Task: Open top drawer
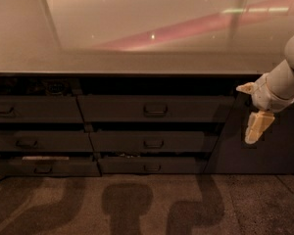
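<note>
Pale glossy tabletop (137, 58) fills the upper view, with a pink streak of reflection across it. Under its front edge are two columns of dark drawers.

The top drawer (186, 109) is the wide front in the right column, directly below the tabletop edge with a dark gap above it. Its long axis runs left-right and its flat front faces the camera. Its small loop handle (156, 109) sits centred. No inner floor shows. Two similar fronts (181, 142) are stacked beneath. The left column (49, 109) has fronts about as wide, cut off by the picture's edge; its bottom one (63, 168) sits slightly out, with a pale strip showing along its top.

A plain panel (279, 151) with a dark handle near its upper left corner stands right of the drawers. Nothing lies between the top drawer's handle and the pincer.

The white arm (289, 80) enters from the right edge, angled down-left. The pincer (250, 112) hangs in front of the plain panel, just past the top drawer's right end and well apart from that drawer's handle. Its two pale fingers (258, 125) are spread, gripping nothing.

Arm shadows fall on the speckled floor (264, 209).
</note>
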Tool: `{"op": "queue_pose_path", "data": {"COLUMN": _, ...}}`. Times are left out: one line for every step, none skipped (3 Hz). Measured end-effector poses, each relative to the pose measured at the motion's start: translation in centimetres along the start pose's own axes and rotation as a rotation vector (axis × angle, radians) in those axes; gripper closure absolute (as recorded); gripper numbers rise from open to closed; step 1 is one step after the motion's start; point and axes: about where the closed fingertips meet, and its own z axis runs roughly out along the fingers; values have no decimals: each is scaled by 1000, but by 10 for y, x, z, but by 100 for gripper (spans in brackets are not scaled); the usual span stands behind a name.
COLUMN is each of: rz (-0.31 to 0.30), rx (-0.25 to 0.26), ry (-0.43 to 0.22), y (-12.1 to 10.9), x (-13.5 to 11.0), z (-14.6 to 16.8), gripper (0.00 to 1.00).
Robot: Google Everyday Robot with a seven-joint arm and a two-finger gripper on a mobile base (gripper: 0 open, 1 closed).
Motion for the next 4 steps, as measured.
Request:
{"op": "queue_pose_path", "data": {"rz": 0, "rx": 0, "ry": 0, "y": 0, "x": 0, "z": 0, "gripper": 0}}
{"op": "queue_pose_path", "data": {"rz": -23, "rx": -22, "ry": -85, "y": 1, "x": 1, "z": -1, "gripper": 0}}
{"op": "queue_pose_path", "data": {"rz": -97, "rx": -66, "ry": -266, "y": 5, "x": 1, "z": -4, "gripper": 0}}
{"op": "queue_pose_path", "data": {"rz": -154, "rx": -60, "ry": -289, "y": 2, "x": -4, "z": -12, "gripper": 0}}
